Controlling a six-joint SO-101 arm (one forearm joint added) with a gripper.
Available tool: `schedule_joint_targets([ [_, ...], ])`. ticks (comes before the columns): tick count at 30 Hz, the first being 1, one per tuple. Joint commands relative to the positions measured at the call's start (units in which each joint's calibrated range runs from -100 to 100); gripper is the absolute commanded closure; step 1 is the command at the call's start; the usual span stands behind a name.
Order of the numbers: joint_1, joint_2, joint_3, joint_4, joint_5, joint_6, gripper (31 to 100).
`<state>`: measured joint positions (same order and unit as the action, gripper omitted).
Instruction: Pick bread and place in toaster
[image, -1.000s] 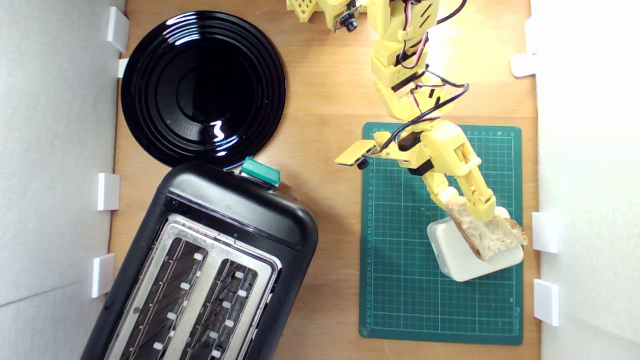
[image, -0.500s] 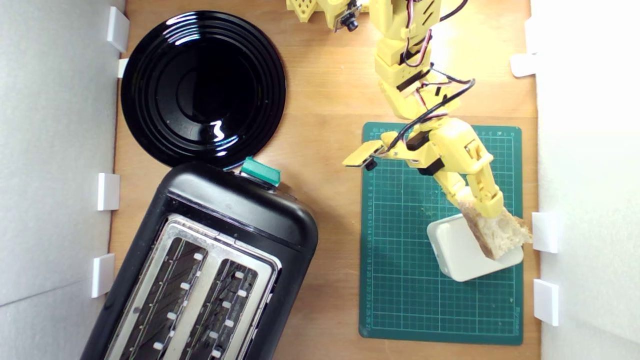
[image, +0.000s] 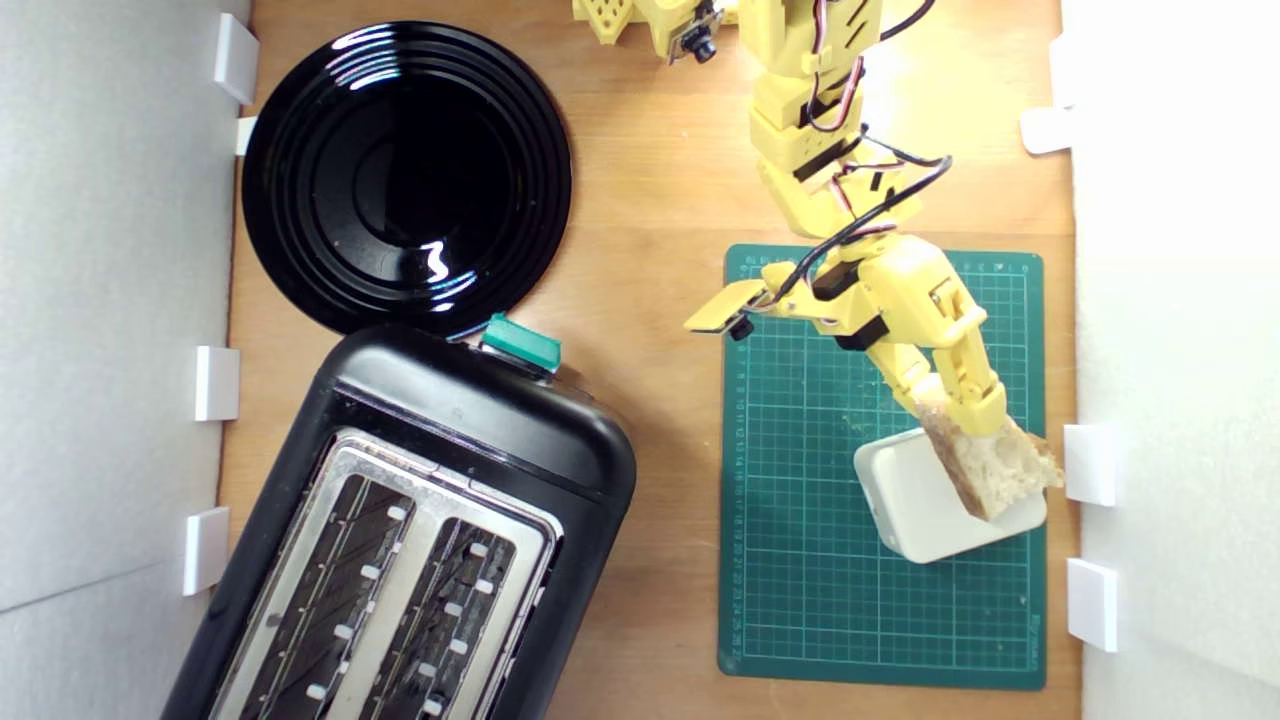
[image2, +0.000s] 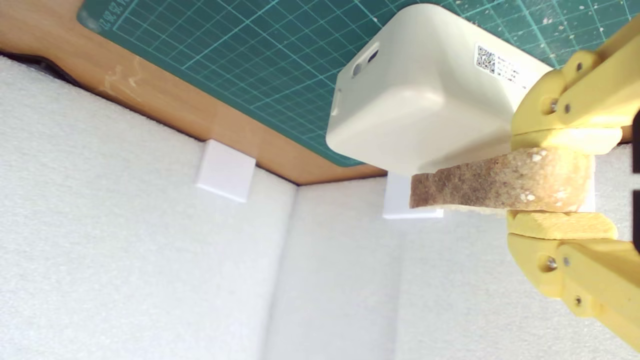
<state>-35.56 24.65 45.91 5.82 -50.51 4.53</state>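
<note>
Gripping the bread (image: 995, 465) firmly, the claw (image2: 552, 180) has both yellow jaws pressed on the flat faces, and we can see in the wrist view that the slice rides clear of the white block (image: 915, 500) on the green cutting mat (image: 800, 560). We judge the pick done and the carry about to start. The toaster (image: 420, 520) sits well apart, across the tabletop (image: 650, 200) toward the exterior view's left, both slots open and angled. Next we need a sweep over there, then the slice turned edge-down and lined up with a slot before release. Its skewed slots could catch a corner.
</note>
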Motion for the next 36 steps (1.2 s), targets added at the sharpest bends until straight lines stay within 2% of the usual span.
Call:
schedule_joint_targets([
  [1, 1.5, -5.7, -0.4, -0.7, -1.0, 0.2, 70.5],
  [10, 1.6, -6.9, -0.2, -0.7, -0.9, 0.5, 70.5],
  [14, 2.2, -11.0, 0.1, -0.7, 0.8, 0.5, 70.5],
  [29, 12.1, -46.0, -0.7, 0.4, 30.6, 0.7, 70.5],
  [36, 13.8, -59.3, -1.6, -0.2, 38.8, 6.9, 70.5],
])
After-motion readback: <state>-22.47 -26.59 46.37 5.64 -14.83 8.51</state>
